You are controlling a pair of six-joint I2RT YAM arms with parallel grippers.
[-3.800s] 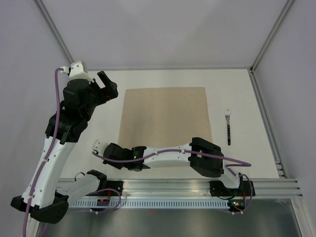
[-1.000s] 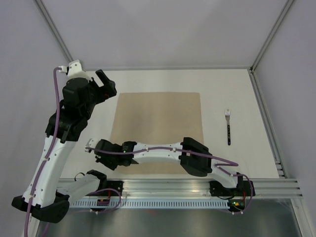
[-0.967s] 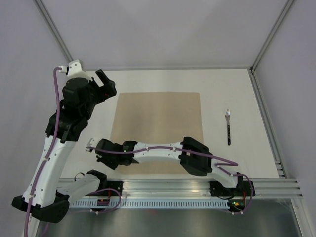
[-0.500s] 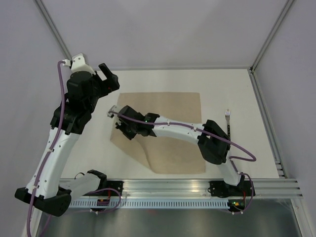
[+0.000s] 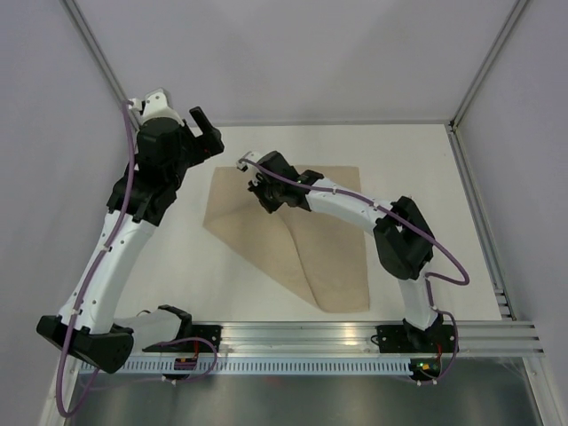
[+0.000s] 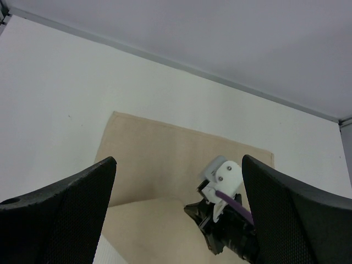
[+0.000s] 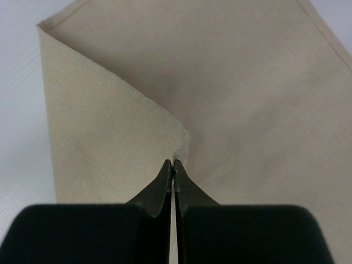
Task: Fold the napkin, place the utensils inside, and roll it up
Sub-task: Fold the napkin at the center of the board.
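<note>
Right hand (image 7: 174, 163): fingers pressed together, clamped on one corner of the napkin (image 5: 306, 232); the wrist view shows the cloth edge pinched right at the tips, with a flap rising to them. From above, that corner hangs over the far-left part of the cloth, so a slanted crease runs from the left point toward the near-right corner. The flap is not yet laid down or flattened. The rest of the napkin lies flat at mid tabletop (image 5: 435, 160), its far and right edges straight. Left hand (image 5: 209, 130): fingers wide apart, holding nothing, raised off the far-left corner of the cloth and looking across it, well clear of the fold. Progress, as judged: the first fold is under way, not finished. The corner has yet to be released and the crease pressed. Placing the utensils and rolling are untouched. No utensils show in any view; whether one lies under the right arm's elbow, which spans the right side of the tabletop, cannot be told. Obstacles: the right arm stretches across the cloth itself and would shade any left-hand reach to the crease. Otherwise only grey walls and the near rail.
</note>
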